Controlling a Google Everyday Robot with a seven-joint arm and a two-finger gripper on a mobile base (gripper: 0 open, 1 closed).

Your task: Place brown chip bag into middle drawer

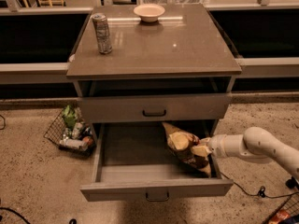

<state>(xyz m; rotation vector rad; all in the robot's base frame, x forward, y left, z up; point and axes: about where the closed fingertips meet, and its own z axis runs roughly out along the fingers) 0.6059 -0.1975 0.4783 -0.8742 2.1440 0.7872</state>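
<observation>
Tool (pixel 204 150) at the end of the white arm (pixel 254 146), reaching in from the right, low inside the open middle drawer (pixel 133 174); pressed right up against the brown chip bag (pixel 181 146); cannot tell whether clamped on the bag or already let go; bag tilted up on its edge in the right part of the drawer, near the right wall; most of the job done, by the look of it; left to do: let the bag lie down, pull the tool out; up on the table (pixel 182 48), a silver can (pixel 102 33) and a pale bowl (pixel 149 12), well apart from the bag.
</observation>
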